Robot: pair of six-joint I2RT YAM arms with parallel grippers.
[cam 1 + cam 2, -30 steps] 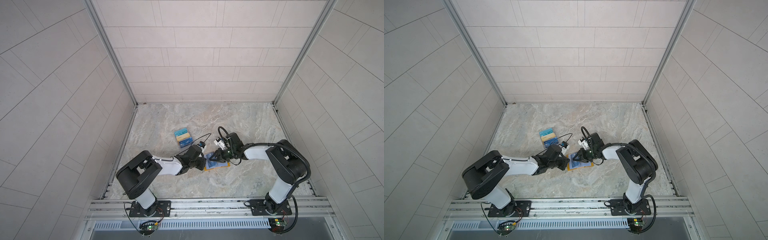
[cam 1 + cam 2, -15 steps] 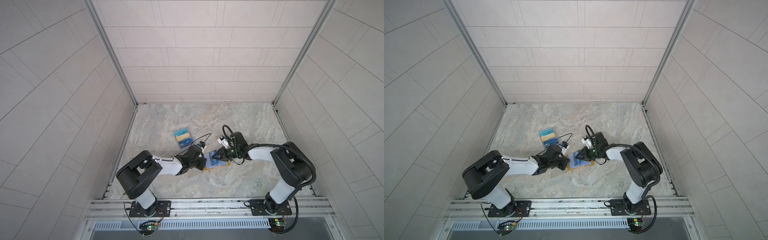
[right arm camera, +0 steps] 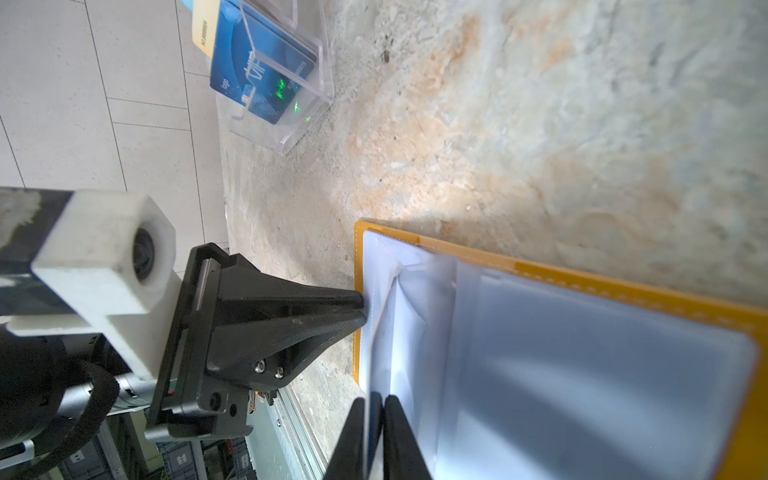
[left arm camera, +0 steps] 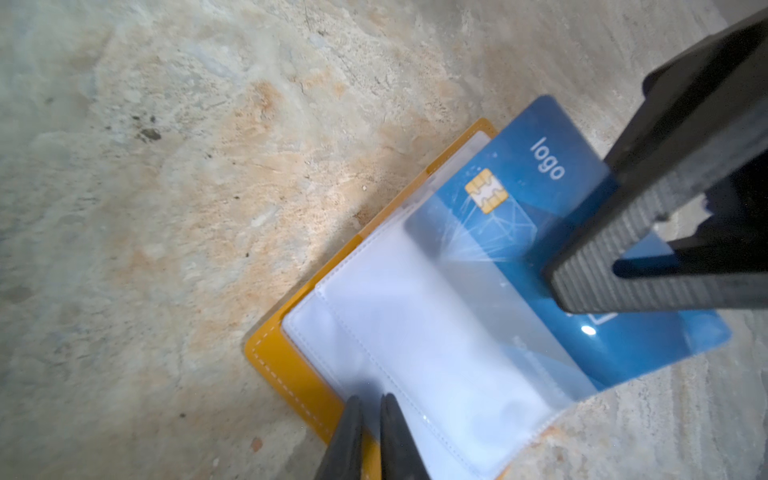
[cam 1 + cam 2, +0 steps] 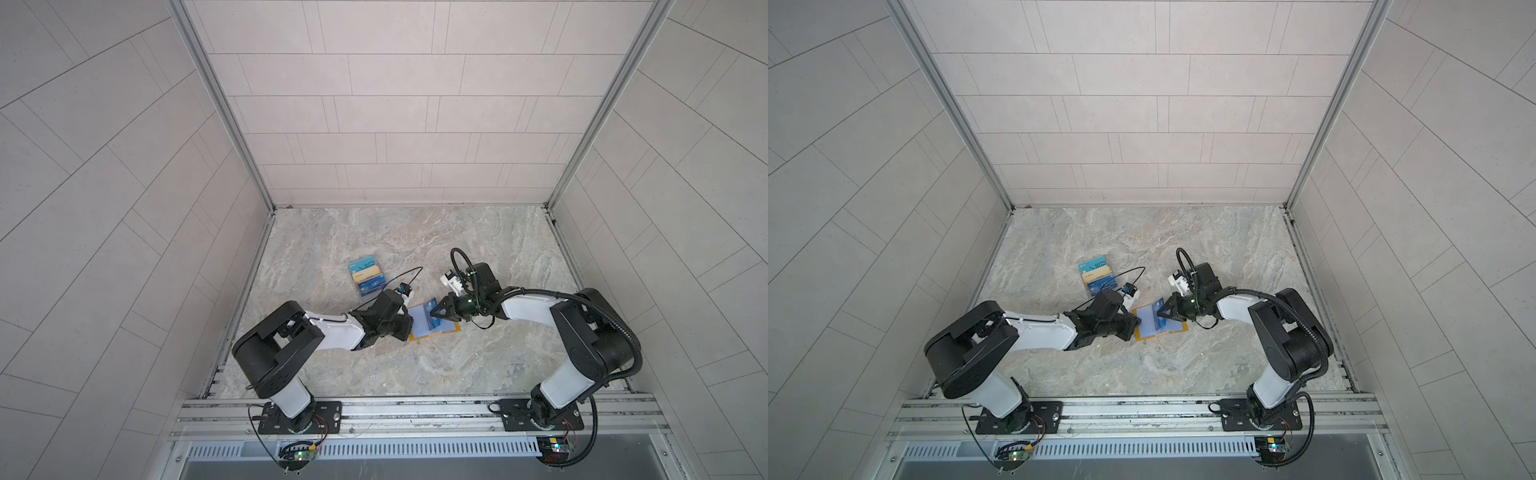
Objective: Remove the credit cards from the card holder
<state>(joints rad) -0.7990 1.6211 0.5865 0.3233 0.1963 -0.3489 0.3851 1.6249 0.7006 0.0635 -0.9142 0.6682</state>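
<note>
In both top views the card holder lies open on the marble surface, near the front middle, with its pale sleeves upward. The left claw meets its left edge. The right claw comes from the right onto the blue card, which sticks out of its sleeve toward the right. Behind and to the left, apart from the holder, is a clear stand with three other cards in its steps.

In the left wrist view the left claw is narrow. Its two tips lie close together at the stitched yellow border of the card holder, and the holder's material shows in the thin gap, so the claw pinches that edge. The blue card, with a gold chip and the word "logo", is partly under a clear sleeve and partly outside it. One ribbed finger of the right claw lies on the free part.

In the right wrist view the right claw is almost closed, and a thin blue edge shows between its tips: it holds the blue card. The left claw grips the border of the card holder, with its tips nearly together. The clear stand is beyond them.
</note>
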